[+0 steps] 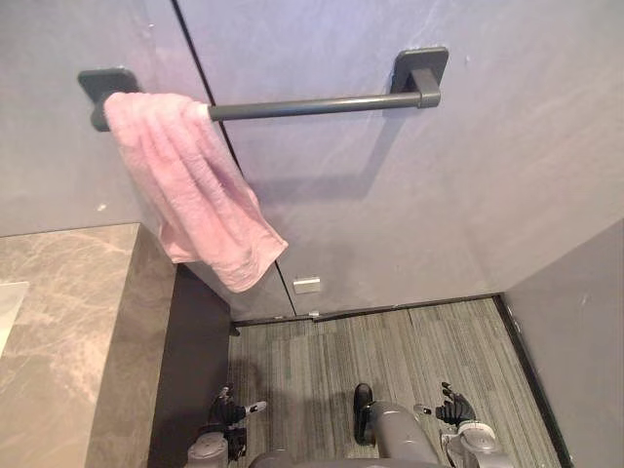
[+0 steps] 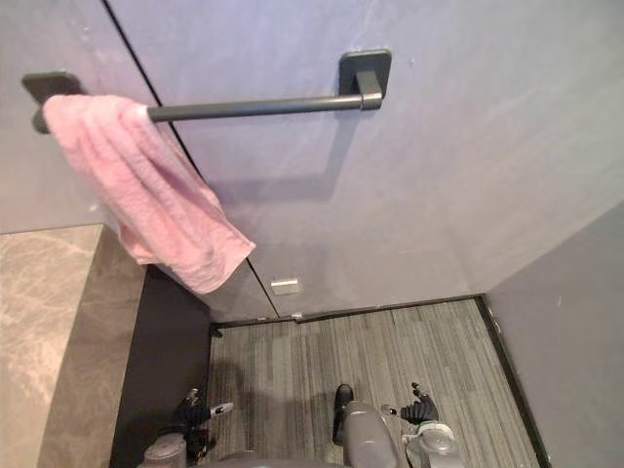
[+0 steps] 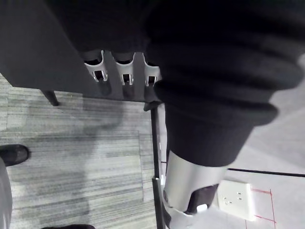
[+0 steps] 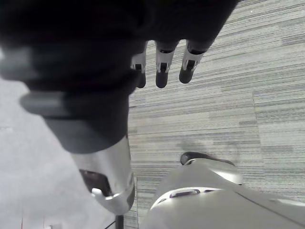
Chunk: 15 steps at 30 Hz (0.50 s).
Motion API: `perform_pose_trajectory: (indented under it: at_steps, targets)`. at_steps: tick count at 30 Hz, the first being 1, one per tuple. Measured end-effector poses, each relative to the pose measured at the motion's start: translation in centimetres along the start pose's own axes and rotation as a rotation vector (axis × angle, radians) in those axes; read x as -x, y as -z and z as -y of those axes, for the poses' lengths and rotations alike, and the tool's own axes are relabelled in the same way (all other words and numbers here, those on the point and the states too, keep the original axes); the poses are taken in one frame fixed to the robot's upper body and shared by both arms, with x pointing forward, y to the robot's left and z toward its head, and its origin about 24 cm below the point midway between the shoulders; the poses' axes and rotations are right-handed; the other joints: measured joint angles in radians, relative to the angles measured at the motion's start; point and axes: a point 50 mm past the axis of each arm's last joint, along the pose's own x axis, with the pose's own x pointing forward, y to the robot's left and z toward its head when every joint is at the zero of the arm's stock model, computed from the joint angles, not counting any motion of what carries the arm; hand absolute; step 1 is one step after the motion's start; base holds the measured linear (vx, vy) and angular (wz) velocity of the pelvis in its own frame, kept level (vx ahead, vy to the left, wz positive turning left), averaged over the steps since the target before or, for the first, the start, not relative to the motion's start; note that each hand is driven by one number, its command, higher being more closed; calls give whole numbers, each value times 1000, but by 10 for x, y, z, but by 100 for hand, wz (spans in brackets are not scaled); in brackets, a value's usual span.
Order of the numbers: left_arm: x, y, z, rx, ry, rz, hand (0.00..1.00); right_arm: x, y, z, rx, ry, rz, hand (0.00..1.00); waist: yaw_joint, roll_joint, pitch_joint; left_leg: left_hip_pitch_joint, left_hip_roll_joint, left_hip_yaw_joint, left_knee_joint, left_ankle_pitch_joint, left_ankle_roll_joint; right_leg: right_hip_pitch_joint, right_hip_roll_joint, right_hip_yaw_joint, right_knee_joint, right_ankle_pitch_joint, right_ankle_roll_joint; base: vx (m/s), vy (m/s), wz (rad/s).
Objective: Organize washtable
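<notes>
We are looking at a pink towel point(image 1: 190, 190) that is hanging over the left end of the bar point(image 1: 322, 103) on the grey wall, bunched and slanting down toward the right. The counter point(image 1: 68, 331) is lying below the bar's left end. We are hanging our left hand point(image 1: 232, 409) and right hand point(image 1: 454, 408) well below the bar, over the floor point(image 1: 322, 361), the left under the towel's side and the right under the bar's right end. Both hands are resting with fingers point(image 3: 125, 71) straight and loose, and we are gripping nothing in either.
</notes>
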Motion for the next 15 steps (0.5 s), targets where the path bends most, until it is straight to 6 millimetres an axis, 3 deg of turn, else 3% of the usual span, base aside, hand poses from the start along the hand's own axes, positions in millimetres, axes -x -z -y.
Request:
perform_pose_trajectory:
  at_steps: [2,4,5,8,9,10,15]
  targets:
    - [0,-2,8,20,14,6,0,4,11,-1,-20,6,-29,0,12,-9,3,-87,49,-11,272,18,-35,110,2,-31,-61,-22,-13,264,-187,52]
    - [1,0,13,30,23,-1,0,3,8,-3,-42,6,-17,0,17,-15,5,-134,71,27,352,0,-7,156,3,-33,-95,-23,-14,168,-55,10]
    - [2,3,16,35,29,-8,0,3,1,-2,-56,10,10,0,18,-21,7,-173,74,61,330,-19,23,184,-1,-31,-121,-22,-13,185,-2,-3]
    - [2,3,14,32,24,-8,0,2,-3,-4,-71,9,24,0,28,-29,5,-207,22,43,104,-12,26,206,-27,-16,-141,-14,2,122,60,-12]
    - [2,3,15,31,26,-7,0,1,-4,-2,-69,13,27,0,32,-27,3,-205,1,21,5,11,19,209,-32,-7,-149,-9,12,123,128,-25]
    - [2,3,15,32,26,-8,0,1,-5,1,-63,20,29,0,35,-5,-5,-208,-10,-2,-93,142,22,214,-25,7,-157,-9,32,143,156,-37]
    - [3,7,-1,5,-7,-18,0,4,6,-5,-61,7,-3,0,35,-47,-30,-152,-70,15,-185,186,68,250,-62,34,-224,9,77,121,138,-6]
